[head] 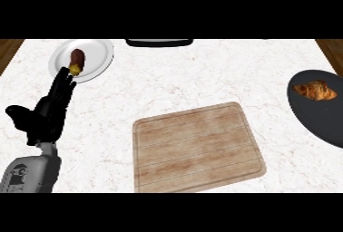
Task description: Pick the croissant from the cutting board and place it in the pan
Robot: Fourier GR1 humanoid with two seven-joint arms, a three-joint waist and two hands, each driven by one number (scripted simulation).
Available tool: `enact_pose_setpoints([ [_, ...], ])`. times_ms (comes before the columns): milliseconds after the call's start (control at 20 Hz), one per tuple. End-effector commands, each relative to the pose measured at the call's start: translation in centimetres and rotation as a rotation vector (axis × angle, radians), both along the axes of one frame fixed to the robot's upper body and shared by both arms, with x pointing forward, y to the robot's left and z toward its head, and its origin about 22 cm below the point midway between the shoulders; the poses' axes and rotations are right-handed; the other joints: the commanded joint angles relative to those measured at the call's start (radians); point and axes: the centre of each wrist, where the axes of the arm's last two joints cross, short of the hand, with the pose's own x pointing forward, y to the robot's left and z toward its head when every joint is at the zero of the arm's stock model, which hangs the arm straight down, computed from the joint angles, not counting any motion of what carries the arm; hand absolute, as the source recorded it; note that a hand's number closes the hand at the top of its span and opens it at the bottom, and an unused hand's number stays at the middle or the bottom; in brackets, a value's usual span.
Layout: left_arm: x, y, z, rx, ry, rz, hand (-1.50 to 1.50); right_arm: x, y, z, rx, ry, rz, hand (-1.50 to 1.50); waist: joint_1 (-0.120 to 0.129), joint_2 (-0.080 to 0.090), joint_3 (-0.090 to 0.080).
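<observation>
Across the white marbled counter (201,72) you have brown wood strips showing at both far side edges, and a dark object (159,42), cut off by the frame, at the far edge. Your only visible hand is the left hand (46,115), low at the left side, fingers straight and relaxed, grasping nothing, thumb sticking out to its left. Its fingertips (64,77) reach up to the near rim of a white plate (97,54); you can't tell if they touch it. On that plate, just beyond the fingertips, lies a dark brown item with a yellow end (76,60). To the right of the hand, well apart, sits the wooden cutting board (195,147), slightly rotated, nothing on it. Farther right still, at the opposite side of the counter, you see the dark pan (321,113), partly cut by the frame. The croissant (316,90) lies inside the pan near its far rim, well apart from the hand. Right hand does not show
</observation>
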Motion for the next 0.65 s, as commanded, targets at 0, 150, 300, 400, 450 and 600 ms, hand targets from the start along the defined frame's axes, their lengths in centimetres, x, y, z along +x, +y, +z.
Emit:
enact_pose_setpoints([
  [0,-1.5,-0.3,-0.5,0.008,0.005,0.01,0.0,-5.0,-2.1,0.6,0.019,-0.06,0.077,-1.5,-0.012,-0.008,-0.002],
  [150,0.0,1.1,-0.2,0.025,0.003,0.021,0.0,-5.9,-2.6,1.6,0.02,-0.057,0.069,-1.5,-0.016,-0.002,-0.003],
  [300,-1.0,1.8,-0.2,-0.005,-0.002,0.036,0.0,-8.1,-2.8,1.9,0.0,-0.042,0.076,-1.5,-0.019,-0.007,-0.005],
  [400,-0.2,1.0,0.5,0.001,0.002,0.027,0.0,-9.5,-3.2,2.5,0.015,-0.021,0.09,-1.5,-0.019,-0.005,-0.004],
  [450,0.2,0.8,1.2,0.014,0.005,0.029,0.0,-8.6,-2.0,1.3,0.005,-0.006,0.115,-1.5,-0.015,-0.004,-0.004],
  [600,0.2,-0.5,0.7,0.002,0.007,0.02,0.0,-9.6,-1.3,2.5,-0.062,0.022,0.08,-1.5,-0.008,-0.001,-0.004],
])
